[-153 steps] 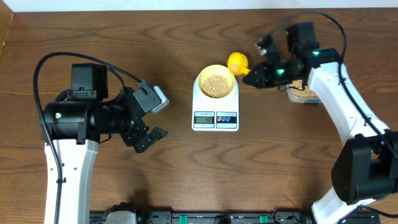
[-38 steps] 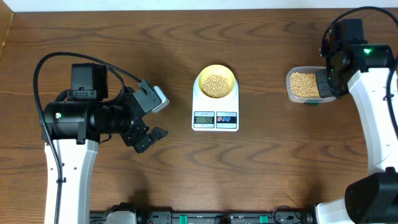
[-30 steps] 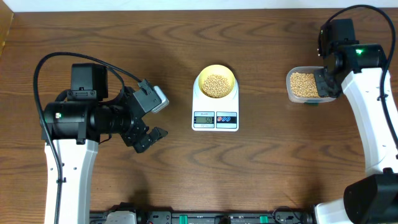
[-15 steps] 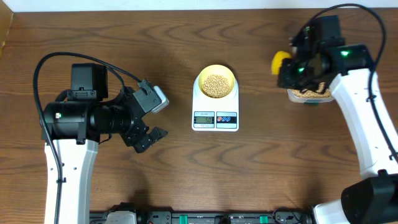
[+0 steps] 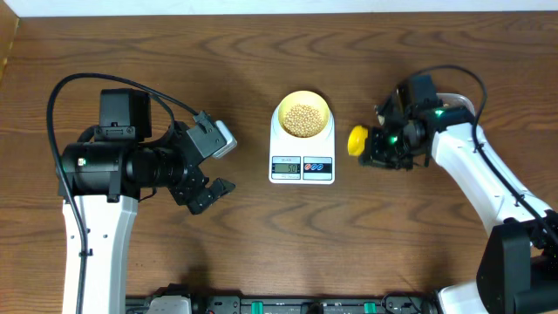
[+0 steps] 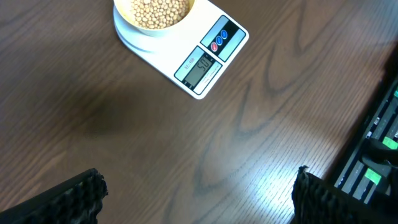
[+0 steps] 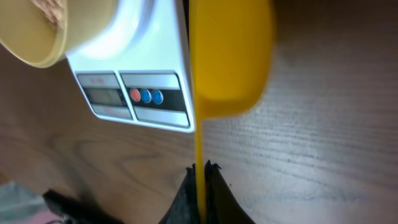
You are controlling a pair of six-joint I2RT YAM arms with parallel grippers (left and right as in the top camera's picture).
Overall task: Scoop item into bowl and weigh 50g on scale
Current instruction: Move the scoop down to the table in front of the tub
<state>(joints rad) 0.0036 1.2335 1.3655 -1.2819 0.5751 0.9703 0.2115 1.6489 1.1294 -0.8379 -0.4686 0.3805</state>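
The pale-yellow bowl (image 5: 282,108) sits on the white scale (image 5: 302,153), filled with beige beans (image 5: 302,119). The scale's LCD (image 6: 199,67) appears to read 50. My right gripper (image 5: 377,145) is shut on the thin handle of a yellow scoop (image 5: 357,139), held on edge just right of the scale. In the right wrist view the scoop (image 7: 230,56) hangs beside the scale (image 7: 149,56) and bowl (image 7: 56,37), with my gripper (image 7: 200,171) pinching its handle. My left gripper (image 5: 209,194) is open and empty, left of the scale. It is also open in its wrist view (image 6: 196,205).
The clear tub of beans shows only in part; my right arm (image 5: 471,166) covers the rest of it at the right. The left arm's camera and cable (image 5: 113,131) fill the left side. A black rail (image 5: 279,305) runs along the front edge.
My right gripper has left the tub at the far right and swung left and nearer with the yellow scoop, still moving beside the scale. The left arm has not moved.
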